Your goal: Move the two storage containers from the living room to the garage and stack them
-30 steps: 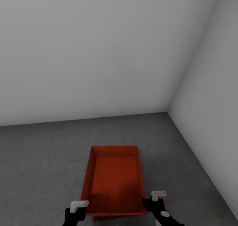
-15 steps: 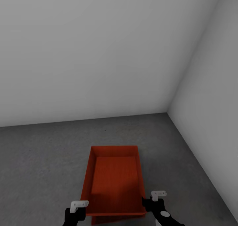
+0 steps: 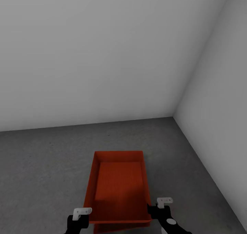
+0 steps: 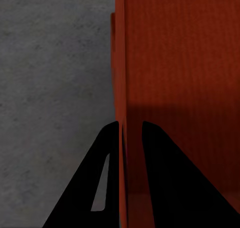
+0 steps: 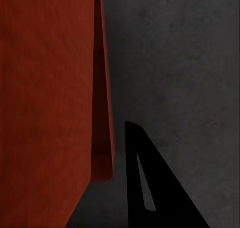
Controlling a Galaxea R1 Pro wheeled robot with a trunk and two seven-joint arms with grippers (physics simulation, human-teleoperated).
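One orange-red storage container [image 3: 118, 186] hangs level just above the dark grey garage floor [image 3: 41, 165], between my two grippers. Under its near end, the edge of the second container [image 3: 120, 228] peeks out. My left gripper [image 3: 83, 217] is at its left wall. In the left wrist view that gripper [image 4: 131, 124] is open around the thin wall [image 4: 122, 63], one finger on each side. My right gripper [image 3: 153, 211] sits at the right wall. The right wrist view shows one black finger [image 5: 145, 183] outside the red wall [image 5: 50, 88], with a sliver of floor between them. The other finger is hidden.
A plain pale grey back wall [image 3: 103, 56] and a right-hand wall [image 3: 223, 90] meet in a corner [image 3: 174, 117] ahead and to the right. Bare concrete spreads to the left and ahead of the containers.
The held container and both grippers keep their place in the picture. The floor has slid slightly toward me. A little more of the lower container's edge shows beneath the held one.
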